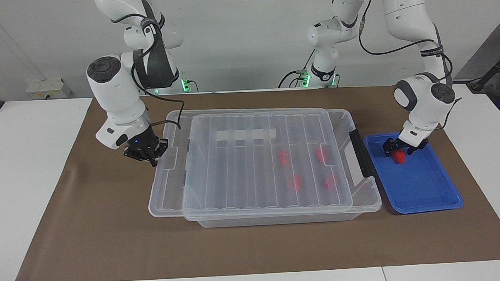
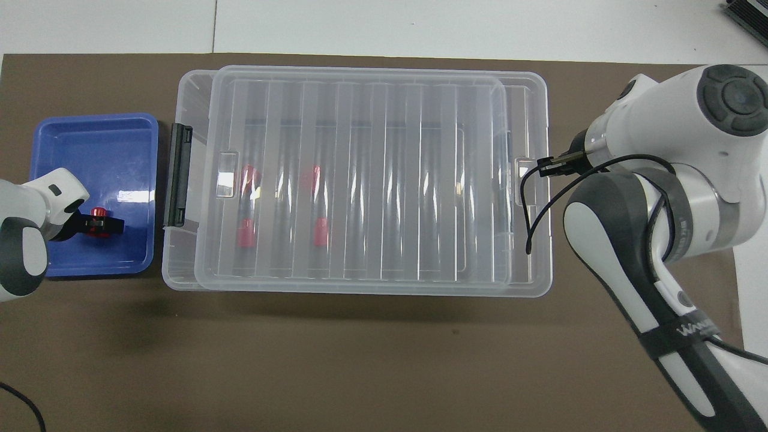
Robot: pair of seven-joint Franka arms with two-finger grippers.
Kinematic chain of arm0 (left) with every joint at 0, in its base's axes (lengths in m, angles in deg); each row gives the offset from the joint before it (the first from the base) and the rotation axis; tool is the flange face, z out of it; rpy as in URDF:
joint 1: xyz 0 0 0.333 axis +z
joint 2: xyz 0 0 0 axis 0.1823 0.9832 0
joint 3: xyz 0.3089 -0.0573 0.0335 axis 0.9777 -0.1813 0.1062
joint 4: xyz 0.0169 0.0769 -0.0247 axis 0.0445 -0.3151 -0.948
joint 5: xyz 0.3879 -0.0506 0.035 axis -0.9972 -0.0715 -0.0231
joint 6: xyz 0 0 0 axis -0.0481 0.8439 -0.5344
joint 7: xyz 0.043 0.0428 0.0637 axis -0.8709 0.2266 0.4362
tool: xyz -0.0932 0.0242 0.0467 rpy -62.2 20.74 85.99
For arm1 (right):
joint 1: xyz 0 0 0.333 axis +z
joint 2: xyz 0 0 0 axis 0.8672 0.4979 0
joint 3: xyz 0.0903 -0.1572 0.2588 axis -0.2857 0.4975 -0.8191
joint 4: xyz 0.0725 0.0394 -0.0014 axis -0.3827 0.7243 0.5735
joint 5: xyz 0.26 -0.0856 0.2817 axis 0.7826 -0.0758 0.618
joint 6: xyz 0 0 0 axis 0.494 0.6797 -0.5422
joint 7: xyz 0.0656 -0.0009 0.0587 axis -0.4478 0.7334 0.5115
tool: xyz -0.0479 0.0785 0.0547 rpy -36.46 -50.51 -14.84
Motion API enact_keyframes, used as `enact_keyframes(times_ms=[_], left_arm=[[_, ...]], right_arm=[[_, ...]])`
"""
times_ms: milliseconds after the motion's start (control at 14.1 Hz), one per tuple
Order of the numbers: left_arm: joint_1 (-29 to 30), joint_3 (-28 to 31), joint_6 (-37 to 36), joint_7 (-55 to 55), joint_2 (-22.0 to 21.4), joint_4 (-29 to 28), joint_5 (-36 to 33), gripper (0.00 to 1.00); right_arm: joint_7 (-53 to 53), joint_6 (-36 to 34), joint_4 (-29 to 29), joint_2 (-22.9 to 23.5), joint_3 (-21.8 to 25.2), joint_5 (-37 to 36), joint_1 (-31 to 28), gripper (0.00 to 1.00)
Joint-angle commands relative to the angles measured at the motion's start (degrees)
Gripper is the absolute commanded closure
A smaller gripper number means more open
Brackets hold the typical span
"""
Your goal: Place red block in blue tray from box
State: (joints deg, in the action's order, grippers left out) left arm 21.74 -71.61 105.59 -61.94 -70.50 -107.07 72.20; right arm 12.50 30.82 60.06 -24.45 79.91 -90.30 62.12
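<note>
Over the blue tray, the left jaws hang low and spread wide, one finger on either side of the red block. The block stands on the tray floor in the part nearer the robots and the jaws do not grip it. The left arm comes down to them from above the tray. The tray lies just beside the box, at the end that carries the black clip.

At the box's other end, toward the right arm's end of the worktop, the right jaws are closed, fingertips together. They sit against the small tab on the end edge of the clear ribbed lid. Whether they pinch that tab or only press on it cannot be told. The right arm reaches down to them from above the brown paper mat.

The lid lies flat on the box and covers nearly all of it. It is shifted a little toward the right arm's end, so it overhangs the box there and leaves a narrow strip uncovered at the clip end. Inside the box four more red blocks show through the lid, lying in the half nearer the clip. The box and the tray both rest on the mat, which covers the middle of the white worktop.
</note>
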Motion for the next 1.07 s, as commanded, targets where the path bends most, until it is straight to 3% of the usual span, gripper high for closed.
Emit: enact_keyframes(times_ms=[0,213,427,711,995], left_arm=[[-1.03,0.14,-11.42,0.93,-0.83,8.01,0.74,0.01],[-1.04,0.05,-29.45,0.93,-1.88,19.37,0.74,0.0],[-1.04,-0.56,-39.22,0.67,-7.49,22.02,0.74,0.0],[-6.64,-1.44,-43.56,-0.13,-16.55,21.85,0.74,0.0],[-11.4,-1.62,-41.72,0.49,-17.27,20.45,1.0,0.0]], right_arm=[[1.22,-0.7,0.08,-0.01,-2.18,1.27,-0.4,1.0],[2.89,-0.61,0.08,-0.01,-3.85,1.27,-0.4,1.0],[2.99,-0.61,0.08,-0.01,-4.12,1.27,-0.31,1.0],[2.99,-0.7,-0.27,-0.01,-4.04,1.27,0.21,1.0],[3.51,-2.62,-0.19,-2.55,-2.81,1.27,-0.05,1.0]])
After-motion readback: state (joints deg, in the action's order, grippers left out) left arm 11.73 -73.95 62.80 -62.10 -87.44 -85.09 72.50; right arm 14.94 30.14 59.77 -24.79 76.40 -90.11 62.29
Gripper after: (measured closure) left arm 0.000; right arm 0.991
